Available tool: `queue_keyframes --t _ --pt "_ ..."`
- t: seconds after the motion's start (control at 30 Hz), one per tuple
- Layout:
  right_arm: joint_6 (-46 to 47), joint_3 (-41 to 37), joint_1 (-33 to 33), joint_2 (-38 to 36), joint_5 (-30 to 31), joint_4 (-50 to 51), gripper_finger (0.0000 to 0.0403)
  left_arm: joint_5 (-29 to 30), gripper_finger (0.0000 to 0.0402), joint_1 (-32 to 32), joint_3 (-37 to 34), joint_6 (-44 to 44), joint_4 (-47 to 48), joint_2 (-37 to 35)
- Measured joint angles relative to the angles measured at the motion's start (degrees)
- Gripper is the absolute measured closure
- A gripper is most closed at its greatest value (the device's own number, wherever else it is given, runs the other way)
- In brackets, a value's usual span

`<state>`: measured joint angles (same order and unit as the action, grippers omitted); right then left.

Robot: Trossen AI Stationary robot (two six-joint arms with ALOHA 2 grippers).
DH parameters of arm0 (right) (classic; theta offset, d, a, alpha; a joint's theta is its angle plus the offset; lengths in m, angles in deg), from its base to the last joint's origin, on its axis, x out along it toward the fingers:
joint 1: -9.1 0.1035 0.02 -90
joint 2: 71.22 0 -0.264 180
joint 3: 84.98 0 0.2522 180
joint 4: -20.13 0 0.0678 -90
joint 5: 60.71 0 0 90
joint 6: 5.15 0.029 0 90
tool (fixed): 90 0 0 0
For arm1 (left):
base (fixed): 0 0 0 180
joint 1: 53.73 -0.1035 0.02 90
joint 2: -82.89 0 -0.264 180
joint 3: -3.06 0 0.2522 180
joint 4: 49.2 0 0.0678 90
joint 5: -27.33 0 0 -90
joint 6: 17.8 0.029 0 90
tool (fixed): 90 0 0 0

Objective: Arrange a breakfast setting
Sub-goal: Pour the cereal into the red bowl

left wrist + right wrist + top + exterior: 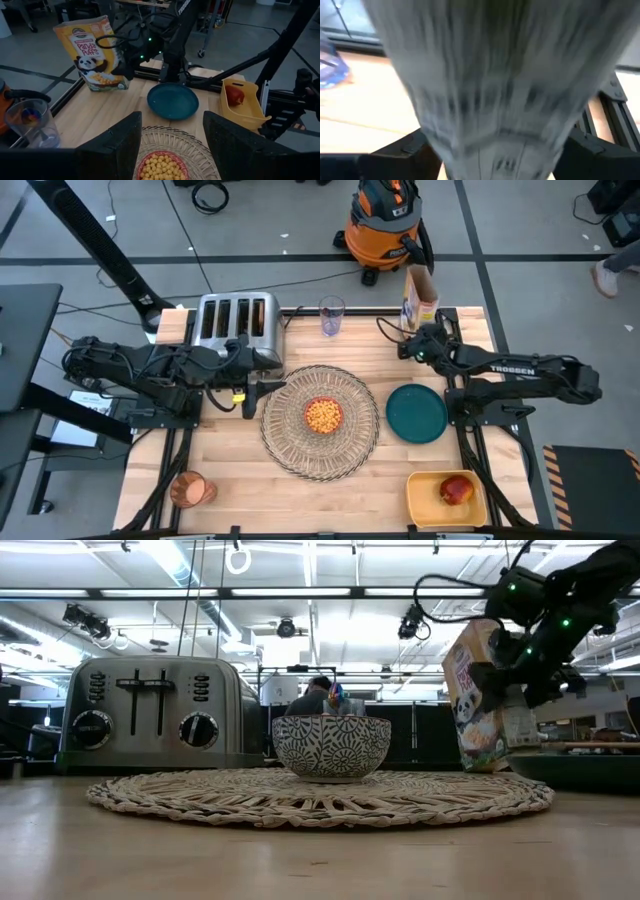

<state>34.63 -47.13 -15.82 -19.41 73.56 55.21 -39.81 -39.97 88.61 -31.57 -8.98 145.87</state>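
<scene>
The right pincer (428,340) is closed around a cereal box (420,298) at the far right corner of the tabletop (230,480). In the low view the box (487,700) looks tilted and its bottom seems a little off the wood, so I think the step in hand is setting the box down after pouring, or lifting it away. The bowl (322,416) already has cereal in it and sits in the middle of the round straw placemat (320,422). The dark teal plate (417,413) lies just beside the mat on the right and is bare. The red apple (456,490) is in the yellow tub (447,498) at the near right corner. The orange cup (188,490) stands at the near left corner, well apart from the mat. The left pincer (250,392) waits by the toaster (238,323), at the left rim of the mat, with its fingers (112,145) half open and nothing between them. Next, the box needs to stand flat and the fingers need to let go. It is close to the back edge, so it could tip off. A clear glass (332,315) stands near it on the left. There is open wood in front of the mat and between the cup and the tub.
</scene>
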Motion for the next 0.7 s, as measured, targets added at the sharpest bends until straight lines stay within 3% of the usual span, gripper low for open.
queue_keyframes --t 0.23,0.47,0.7 --pt "-2.6 -0.9 5.8 -0.6 6.3 -0.7 0.0086 0.0 0.0184 -0.1 0.0 -0.7 0.0 0.0" --pt "-1.5 -6.3 13.7 -0.8 14.9 -8.4 0.0092 0.0 0.0184 -0.1 0.0 -1.0 0.1 0.0" --pt "1.5 -5.3 18.6 -1.2 16.1 -5.2 0.0094 0.0 0.0184 -0.1 0.0 -1.1 0.7 0.0"
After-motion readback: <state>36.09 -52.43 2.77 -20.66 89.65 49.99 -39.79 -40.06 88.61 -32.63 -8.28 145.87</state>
